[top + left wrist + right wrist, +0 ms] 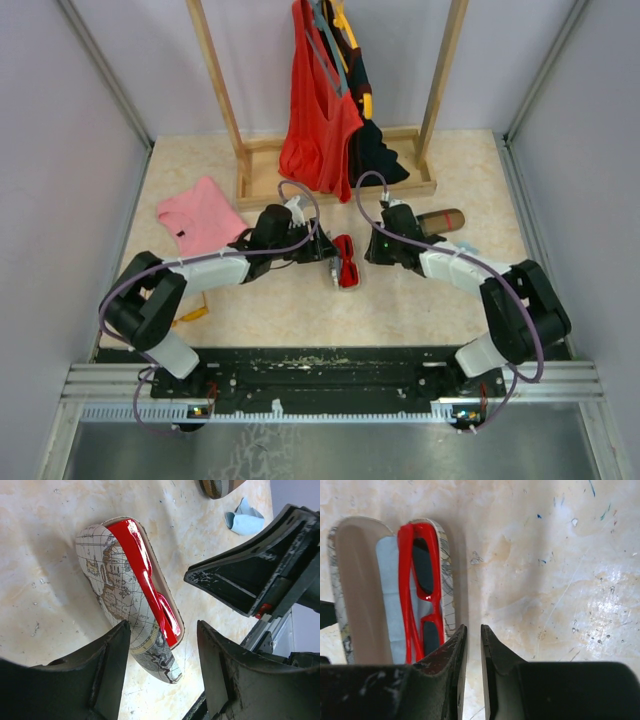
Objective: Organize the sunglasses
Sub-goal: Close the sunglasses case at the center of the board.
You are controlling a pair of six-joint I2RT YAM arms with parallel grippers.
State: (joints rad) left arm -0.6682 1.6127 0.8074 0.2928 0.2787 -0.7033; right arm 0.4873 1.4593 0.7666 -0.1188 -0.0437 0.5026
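Left gripper (162,630) held spread at map-printed case (107,580) end; right gripper (472,630) nearly closed, nothing gripped. Inside, sunglasses (422,567) seated; lid (357,590) closing judged next, base to be steadied.

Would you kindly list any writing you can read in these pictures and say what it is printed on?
Lettering on the map-print oblong glasses case: too small and skewed to read.
The red-framed sunglasses lying in it: no text visible.
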